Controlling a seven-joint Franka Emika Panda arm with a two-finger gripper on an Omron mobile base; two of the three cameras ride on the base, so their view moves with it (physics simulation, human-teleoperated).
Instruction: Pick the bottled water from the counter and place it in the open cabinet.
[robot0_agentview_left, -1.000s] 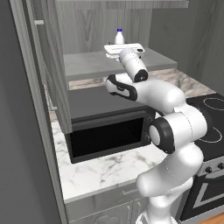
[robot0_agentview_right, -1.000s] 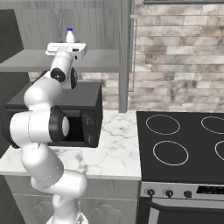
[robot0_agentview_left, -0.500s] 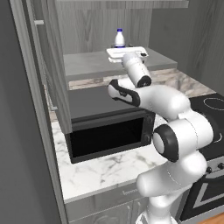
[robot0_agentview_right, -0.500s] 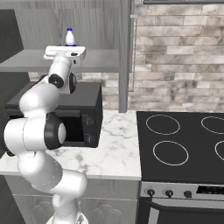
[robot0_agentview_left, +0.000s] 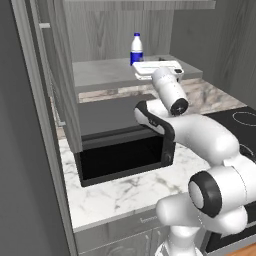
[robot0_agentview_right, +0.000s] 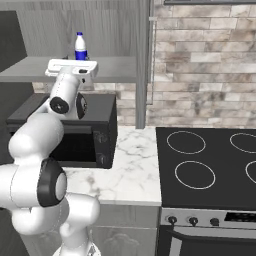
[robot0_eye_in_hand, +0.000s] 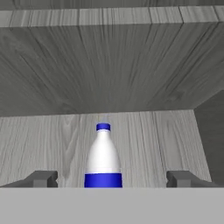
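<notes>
Bottled water (robot0_eye_in_hand: 103, 157) stands upright on the open cabinet (robot0_agentview_left: 110, 72) shelf; gripper (robot0_eye_in_hand: 112, 179) jaws spread, released; placement appears complete.

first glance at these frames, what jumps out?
The water bottle standing upright on the shelf of the open cabinet, between the spread fingers of the tool, which do not touch it. Next, the big white arm reaching up from the lower frame to that shelf. Below the shelf sits a black microwave on the marble counter, with a black cooktop to its right.
</notes>
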